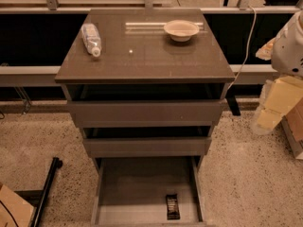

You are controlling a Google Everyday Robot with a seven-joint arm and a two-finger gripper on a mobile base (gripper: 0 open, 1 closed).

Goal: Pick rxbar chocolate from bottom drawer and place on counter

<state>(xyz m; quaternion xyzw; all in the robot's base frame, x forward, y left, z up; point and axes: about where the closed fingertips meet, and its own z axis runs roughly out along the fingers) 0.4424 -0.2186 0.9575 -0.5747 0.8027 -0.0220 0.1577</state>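
The rxbar chocolate (pixel 173 206), a small black bar with pale lettering, lies flat near the front right of the bottom drawer's floor. The bottom drawer (pixel 137 193) is pulled open below two shallower drawers, which also stand partly out. The counter (pixel 147 56) is the glossy grey-brown top of the cabinet. My white and pale arm (pixel 289 46) shows at the right edge. My gripper (pixel 266 118) hangs at its lower end, right of the cabinet at about the height of the upper drawers, far from the bar.
A clear plastic bottle (pixel 91 39) lies on the counter's left side and a pale bowl (pixel 181 30) stands at its back right. A black bar (pixel 47 188) lies on the speckled floor at the left, by a cardboard corner (pixel 12 209). A rail runs behind the cabinet.
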